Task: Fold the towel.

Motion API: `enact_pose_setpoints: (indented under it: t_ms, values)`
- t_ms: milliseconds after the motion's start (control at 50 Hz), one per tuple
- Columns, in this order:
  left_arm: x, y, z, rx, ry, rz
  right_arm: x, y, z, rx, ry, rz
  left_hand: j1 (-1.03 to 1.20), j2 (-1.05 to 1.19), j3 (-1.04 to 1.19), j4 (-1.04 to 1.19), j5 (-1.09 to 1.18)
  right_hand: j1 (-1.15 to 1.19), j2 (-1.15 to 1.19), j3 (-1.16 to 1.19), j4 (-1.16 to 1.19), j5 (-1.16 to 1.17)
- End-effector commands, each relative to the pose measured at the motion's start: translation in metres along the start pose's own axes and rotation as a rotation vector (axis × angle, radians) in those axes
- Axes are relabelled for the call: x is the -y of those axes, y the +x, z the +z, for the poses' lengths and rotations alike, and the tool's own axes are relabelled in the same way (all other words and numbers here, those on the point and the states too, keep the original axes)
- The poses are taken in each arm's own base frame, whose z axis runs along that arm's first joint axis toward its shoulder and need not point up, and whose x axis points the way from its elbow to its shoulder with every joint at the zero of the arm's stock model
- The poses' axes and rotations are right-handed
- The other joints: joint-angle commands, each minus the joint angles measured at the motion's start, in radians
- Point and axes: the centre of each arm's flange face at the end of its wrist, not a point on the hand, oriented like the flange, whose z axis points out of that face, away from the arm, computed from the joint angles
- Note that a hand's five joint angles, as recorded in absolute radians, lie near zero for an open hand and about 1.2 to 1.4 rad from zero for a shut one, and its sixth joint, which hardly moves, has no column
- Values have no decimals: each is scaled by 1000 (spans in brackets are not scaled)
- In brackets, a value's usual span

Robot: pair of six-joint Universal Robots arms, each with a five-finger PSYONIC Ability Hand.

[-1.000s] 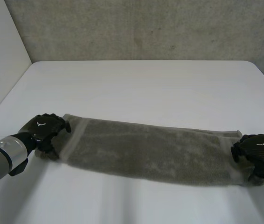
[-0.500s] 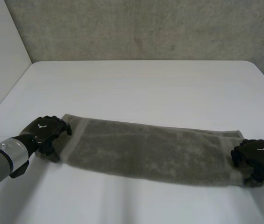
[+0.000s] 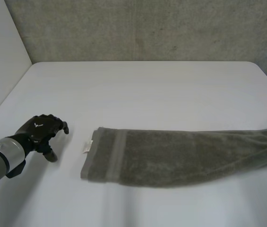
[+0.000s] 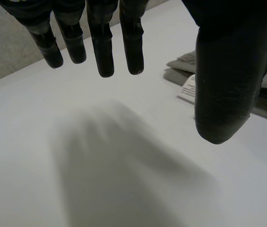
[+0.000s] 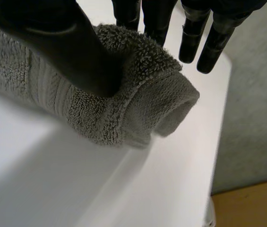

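Since the earlier frames, the grey-green towel has slid along the white table toward the robot's right, and the left hand no longer touches it.

From the head camera, the towel lies as a long folded strip across the near part of the table. Its left short end has a woven band running across it. A small white label sticks out at that end's far corner. This end sits left of the table's middle, well apart from the left hand. The strip's other end runs out at the table's right side.

The left hand is at the table's left side, at the end of its grey arm, with bare table under it. From the left wrist camera, its fingers hang straight and slightly spread, with the thumb standing apart from them. The hand is wide and holds nothing. Just beside the thumb are the towel's corner and its label.

From the right wrist camera, the right hand grips the towel's right end. The thumb presses onto the looped pile, and some fingers pass behind the cloth while others reach past it. The cloth bunches into a rounded roll between thumb and fingers, close to the table's edge.
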Motion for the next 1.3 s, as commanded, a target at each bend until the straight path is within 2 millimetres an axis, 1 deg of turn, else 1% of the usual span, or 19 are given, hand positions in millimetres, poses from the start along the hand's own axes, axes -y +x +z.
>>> enact_pose_setpoints:
  t_ms: [20, 100, 120, 160, 220, 260, 280, 320, 380, 420, 500, 520, 540, 580, 720, 800, 900, 1080, 1300]
  values:
    - [2, 0, 0, -1, 7, 5, 81, -18, -12, 42, 206, 9, 23, 21, -52, -59, 3, 88, 92, -43, -76, 65]
    - [6, 1, -1, 2, 17, 13, 140, -76, -30, 146, 354, -51, 23, 21, -52, -59, 3, 88, 92, -43, -76, 65]
    - [6, 1, -1, 2, 17, 13, 140, -77, -31, 147, 355, -52, 23, 21, -52, -59, 3, 88, 92, -43, -76, 65]
    - [9, 1, -3, 7, 27, 19, 173, -132, -47, 203, 435, -130, 23, 21, -52, -59, 3, 88, 92, -43, -76, 65]
    - [11, 1, -5, 10, 34, 20, 184, -161, -54, 234, 473, -167, 23, 21, -52, -59, 3, 88, 92, -43, -76, 65]
    - [12, 2, -6, 10, 37, 20, 198, -223, -69, 315, 556, -235, 23, 21, -52, -59, 3, 88, 92, -43, -76, 65]
    - [12, 2, -6, 10, 37, 20, 198, -223, -69, 316, 556, -236, 23, 21, -52, -59, 3, 88, 92, -43, -76, 65]
    - [14, 2, -8, 11, 45, 24, 194, -278, -76, 414, 591, -286, 20, 18, -52, -59, 0, 88, 92, -43, -76, 65]
    - [15, 3, -9, 11, 48, 22, 186, -305, -77, 470, 589, -311, 17, 15, -52, -59, -3, 88, 92, -43, -76, 65]
    - [16, 4, -9, 11, 51, 23, 167, -349, -79, 560, 581, -354, 17, 15, -52, -59, -3, 88, 92, -43, -76, 65]
    - [17, 7, -10, 2, 55, 27, 146, -382, -78, 617, 559, -389, 17, 15, -52, -59, -3, 88, 92, -43, -76, 65]
    - [18, 8, -11, -1, 60, 31, 137, -391, -74, 620, 541, -397, 14, 12, -52, -59, -6, -158, -154, -43, -76, -181]
    - [19, 9, -11, -3, 61, 33, 131, -395, -70, 609, 523, -402, 14, 12, -52, -59, -6, -902, -897, -43, -76, -924]
    - [20, 11, -11, -6, 63, 36, 127, -396, -69, 594, 510, -403, 14, 12, -52, -59, -6, -1134, -1130, -43, -76, -1156]
    - [25, 19, -10, -28, 84, 53, 139, -375, -80, 540, 517, -348, 11, 9, -52, -59, -9, -1134, -1130, -43, -76, -1156]
    - [34, 32, -10, -64, 118, 71, 151, -345, -96, 521, 522, -231, 11, 9, -52, -59, -9, -1134, -1130, -43, -76, -1156]
    - [47, 50, -11, -118, 158, 38, 153, -303, -87, 454, 475, -111, 11, 9, -52, -59, -9, -1134, -1130, -43, -76, -1156]
    - [73, 94, -21, -263, 231, -73, 116, -245, -71, 370, 341, -30, 14, 12, -52, -59, -6, -1134, -1130, -43, -76, -1156]
    - [61, 154, -27, -408, 184, -67, 67, -236, -59, 412, 223, 20, 23, 21, -52, -59, 3, -1134, -1130, -43, -76, -1156]
